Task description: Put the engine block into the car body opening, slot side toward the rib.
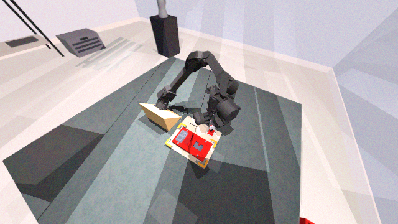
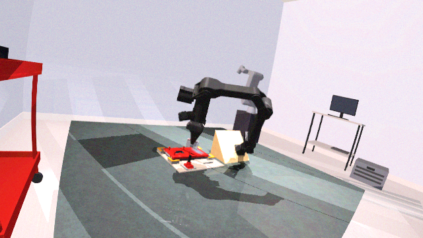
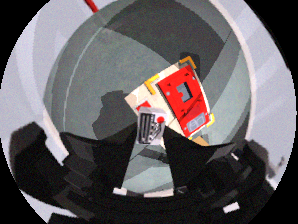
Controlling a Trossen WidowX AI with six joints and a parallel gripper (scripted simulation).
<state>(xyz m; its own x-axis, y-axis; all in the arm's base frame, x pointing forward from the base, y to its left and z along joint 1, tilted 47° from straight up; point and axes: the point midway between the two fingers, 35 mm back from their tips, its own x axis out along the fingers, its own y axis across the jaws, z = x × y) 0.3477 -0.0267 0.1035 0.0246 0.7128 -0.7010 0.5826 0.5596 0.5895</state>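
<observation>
Dark grey, nearly black arm (image 2: pixel 231 89) of blocky boxy links, cylindrical joint housings, tapering dark gripper (image 2: pixel 192 141).

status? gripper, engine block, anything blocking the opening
Gripper shut on engine block, held above the board's edge. Car body opening unfilled, block not yet over it. Nothing seen in the way.
</observation>
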